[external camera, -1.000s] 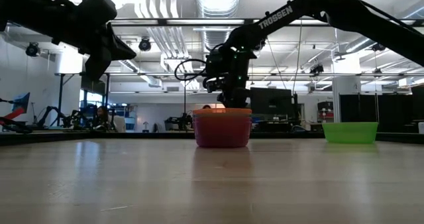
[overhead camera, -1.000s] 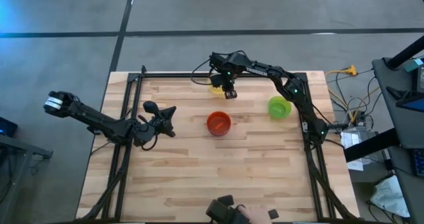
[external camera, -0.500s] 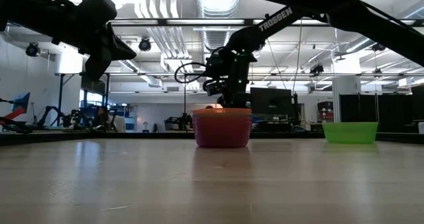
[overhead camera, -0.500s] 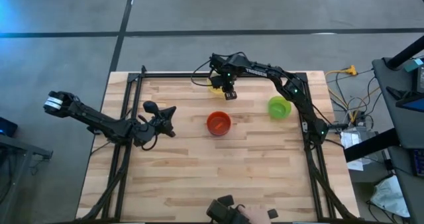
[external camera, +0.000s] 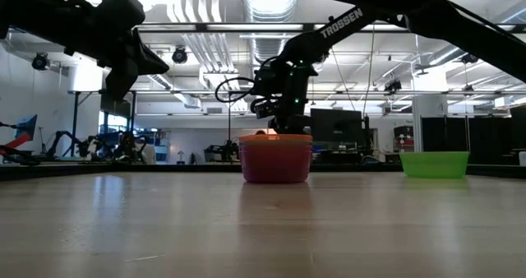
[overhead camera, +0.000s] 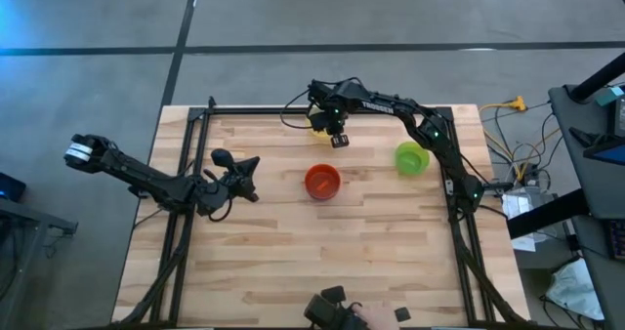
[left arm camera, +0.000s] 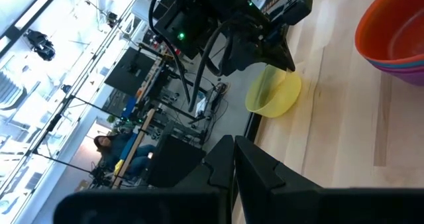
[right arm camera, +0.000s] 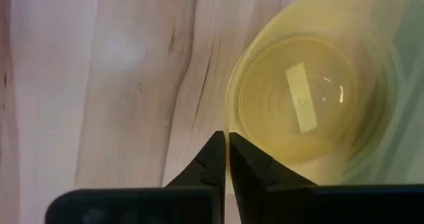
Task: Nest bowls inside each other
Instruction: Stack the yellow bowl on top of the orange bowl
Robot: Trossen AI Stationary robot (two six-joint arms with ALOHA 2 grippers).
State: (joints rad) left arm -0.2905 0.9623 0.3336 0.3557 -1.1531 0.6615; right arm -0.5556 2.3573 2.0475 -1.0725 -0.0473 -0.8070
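Note:
The yellow bowl point(overhead camera: 318, 123) is near the table's far edge, and my right gripper point(overhead camera: 338, 138) reaches down onto it, shut on its rim. In the right wrist view the yellow bowl point(right arm camera: 311, 98) fills the space past the gripper point(right arm camera: 227, 144). The orange bowl point(overhead camera: 322, 181) sits mid-table on top of a stack, with a purple bowl point(left arm camera: 404, 70) showing under it. The green bowl point(overhead camera: 411, 158) stands alone to the right on its base. My left gripper point(overhead camera: 244, 169) hovers shut, left of the stack. A teal bowl's rim shows between the orange and purple bowls. My right gripper pinches the yellow bowl's rim point(right arm camera: 228, 126), one finger point(right arm camera: 255, 168) inside the bowl and one point(right arm camera: 202, 168) outside. The fingers come from above, pointing down. In the left wrist view the yellow bowl point(left arm camera: 273, 95) sits tilted, its lower side on the table.
The table's dark frame rail point(overhead camera: 264, 108) runs along the far edge just behind the yellow bowl. Bare wood point(overhead camera: 322, 262) stretches across the near half. A dark object point(overhead camera: 337, 310) sits at the near edge. Cables and equipment point(overhead camera: 527, 174) lie off the right side.
My right arm has come down a little at the elbow in the low view, while its gripper has stayed at the yellow bowl. The bowl has edged slightly toward the far edge.

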